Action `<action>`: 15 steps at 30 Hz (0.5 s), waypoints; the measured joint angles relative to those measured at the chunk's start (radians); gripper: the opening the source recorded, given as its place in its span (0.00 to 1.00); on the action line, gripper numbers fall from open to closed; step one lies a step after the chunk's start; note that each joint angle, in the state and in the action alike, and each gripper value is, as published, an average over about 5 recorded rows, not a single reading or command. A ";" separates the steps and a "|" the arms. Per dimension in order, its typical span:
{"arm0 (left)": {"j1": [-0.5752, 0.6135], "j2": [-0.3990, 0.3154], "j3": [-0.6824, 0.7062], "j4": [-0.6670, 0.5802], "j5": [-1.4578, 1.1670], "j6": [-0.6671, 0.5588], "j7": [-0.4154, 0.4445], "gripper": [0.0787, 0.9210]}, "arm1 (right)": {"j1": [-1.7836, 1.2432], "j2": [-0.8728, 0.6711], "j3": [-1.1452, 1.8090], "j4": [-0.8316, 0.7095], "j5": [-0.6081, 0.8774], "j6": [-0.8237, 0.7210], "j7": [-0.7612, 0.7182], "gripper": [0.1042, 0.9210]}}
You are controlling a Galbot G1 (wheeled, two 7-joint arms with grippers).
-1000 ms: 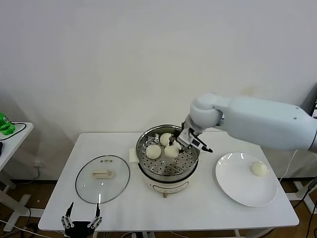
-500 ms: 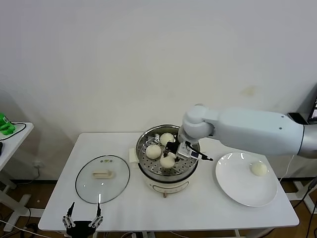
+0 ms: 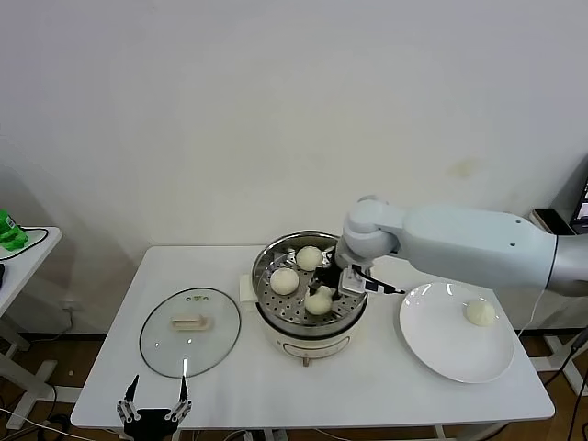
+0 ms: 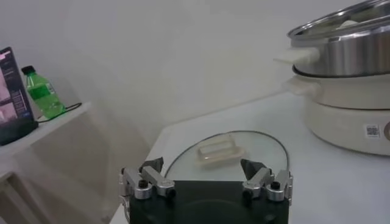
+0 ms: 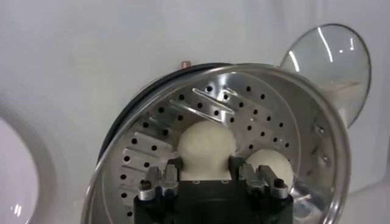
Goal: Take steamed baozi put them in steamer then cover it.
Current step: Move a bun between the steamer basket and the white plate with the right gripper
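Note:
The steamer (image 3: pixel 267 304) stands mid-table with three steamed baozi on its perforated tray (image 5: pixel 268 115). Two lie at the back (image 3: pixel 310 257) and left (image 3: pixel 284 280). The third baozi (image 3: pixel 319 301) rests at the front, and my right gripper (image 3: pixel 322 294) reaches down into the pot, shut on it. In the right wrist view that gripper (image 5: pixel 205 167) has a finger against each side of this bun (image 5: pixel 206 143), with another bun (image 5: pixel 268 163) beside it. A further baozi (image 3: pixel 480 313) lies on the white plate (image 3: pixel 441 354). The cover (image 3: pixel 165 342) lies flat left of the steamer. My left gripper (image 3: pixel 152 401) hangs open at the front edge.
The left wrist view shows the open left gripper (image 4: pixel 203 167) just short of the cover (image 4: pixel 244 143), with the steamer (image 4: pixel 347 49) beyond it. A side table at far left carries a green bottle (image 4: pixel 41 91). The right arm stretches over the plate's back edge.
My right gripper has lowered the baozi almost straight down onto the perforated surface. The left arm has stayed still.

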 measured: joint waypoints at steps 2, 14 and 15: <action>0.000 0.000 0.000 0.000 0.000 0.000 0.000 0.88 | -0.001 0.001 0.000 -0.003 -0.005 0.008 0.002 0.51; 0.000 -0.001 0.002 -0.001 0.000 0.000 -0.002 0.88 | -0.006 -0.003 0.004 -0.011 -0.021 0.037 0.016 0.75; -0.001 -0.001 0.002 -0.001 0.000 0.000 -0.002 0.88 | -0.006 -0.005 0.006 -0.011 -0.022 0.039 0.017 0.78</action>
